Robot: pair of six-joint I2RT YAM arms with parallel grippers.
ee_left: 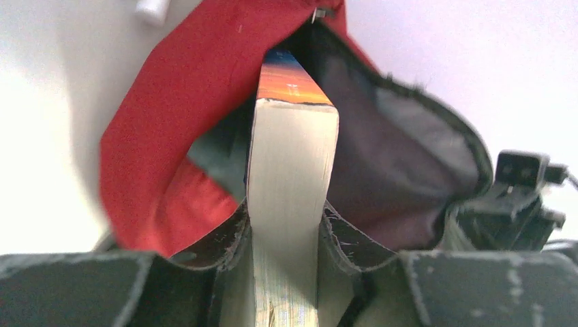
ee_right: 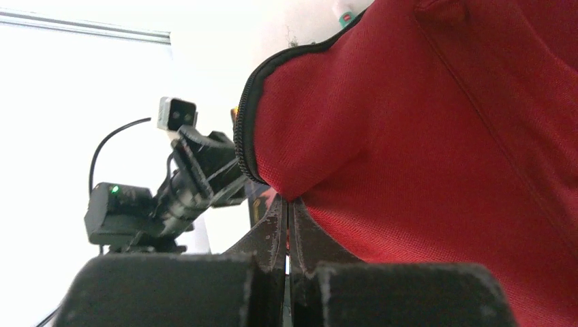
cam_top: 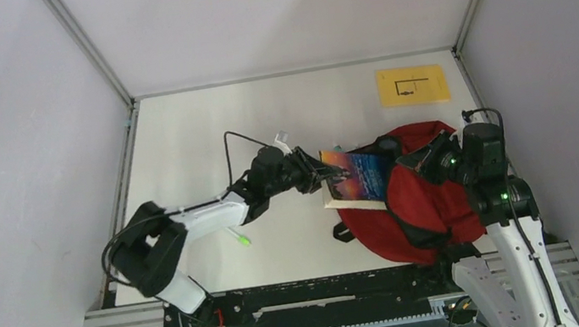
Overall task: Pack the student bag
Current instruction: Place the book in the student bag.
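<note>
You are looking down into a booth closed in by plain pale walls (cam_top: 7,126), with metal frame rails (cam_top: 86,47) running up the corners and a white table (cam_top: 205,132) as its floor. The table is matt and mostly bare on its left and far parts. The backpack (cam_top: 432,195) lies on the near right part of the table, just in front of the right arm's base. It is red with black trim, and its mouth is turned to the left and gaping. The left wrist view shows a dark grey lining inside the backpack (ee_left: 170,122). A thick book (cam_top: 360,175) with an orange and blue cover sits at that mouth, its far end already between the red flap and the lining. The left gripper (cam_top: 331,176) is clamped on the book's near end, one finger on each cover, with the page edge (ee_left: 293,170) facing the wrist camera. The right gripper (ee_right: 286,204) has its fingers pressed together, pinching the red fabric just by the black zipper edge (ee_right: 240,129). A yellow sheet (cam_top: 412,85) lies flat in the far right corner, just behind the backpack. A small white stick with a green tip (cam_top: 238,237) rests on the table beside the left arm.
</note>
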